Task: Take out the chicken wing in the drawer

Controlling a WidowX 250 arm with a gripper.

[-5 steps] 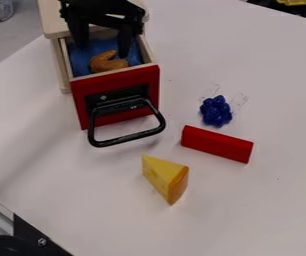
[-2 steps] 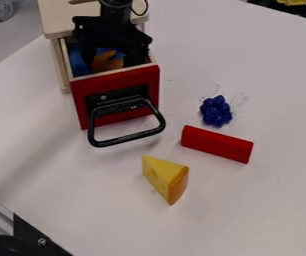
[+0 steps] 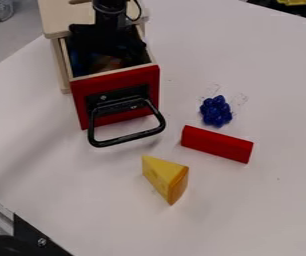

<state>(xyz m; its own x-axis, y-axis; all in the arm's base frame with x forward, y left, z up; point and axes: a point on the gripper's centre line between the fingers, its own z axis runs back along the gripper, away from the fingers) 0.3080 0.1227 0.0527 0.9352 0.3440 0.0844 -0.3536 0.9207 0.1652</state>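
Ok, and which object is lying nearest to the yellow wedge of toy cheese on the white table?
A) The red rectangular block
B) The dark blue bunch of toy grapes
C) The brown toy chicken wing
A: the red rectangular block lies just beside the cheese wedge, with the blue grapes beyond it.

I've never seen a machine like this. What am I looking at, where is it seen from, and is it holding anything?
The black machine is a robot arm, seen by a fixed camera looking down at a slant. The gripper, its "hand", is down in an open drawer with a red front and black handle. The brown chicken wing lies in there, partly hidden, so I cannot tell whether it is gripped. On the white table outside are a cheese wedge, a red block and a blue berry-like cluster.
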